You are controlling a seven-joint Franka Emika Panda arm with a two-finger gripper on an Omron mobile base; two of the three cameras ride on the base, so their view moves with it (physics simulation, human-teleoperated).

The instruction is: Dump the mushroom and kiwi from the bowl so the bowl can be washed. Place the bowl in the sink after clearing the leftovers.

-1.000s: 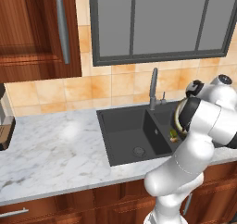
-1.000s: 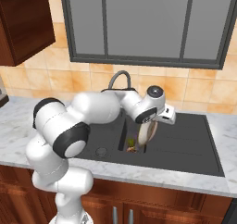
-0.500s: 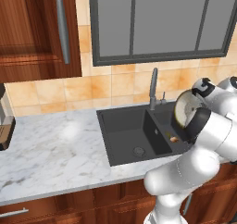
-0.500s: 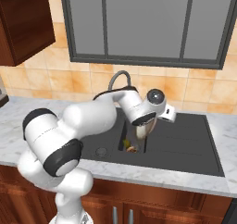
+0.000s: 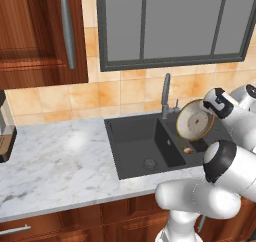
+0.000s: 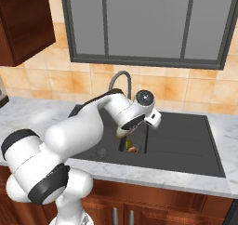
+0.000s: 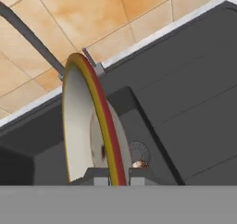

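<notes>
My gripper [image 7: 115, 177] is shut on the rim of the bowl [image 7: 81, 126], which stands almost on edge over the dark sink [image 5: 134, 136]. In the left base view the bowl [image 5: 195, 124] turns its beige inside toward the camera, and the gripper [image 5: 210, 117] holds its upper right rim. The golden-brown rim [image 7: 102, 112] runs up between my fingertips [image 7: 99, 174]. Below the bowl, the brown mushroom [image 7: 138, 164] lies on the floor of the smaller basin beside the drain, also seen as the mushroom [image 5: 188, 150] and the mushroom [image 6: 134, 149]. The kiwi is partly hidden.
The grey tap [image 5: 165, 92] rises just behind and left of the bowl, close to its rim. Marble counter [image 5: 55, 161] stretches left of the sink. A tiled wall and a window stand behind. A dark appliance [image 5: 5, 136] sits at the far left edge.
The bowl has rolled further onto its edge, its inside now facing the left base camera. A green piece seen under the bowl a second ago still shows.
</notes>
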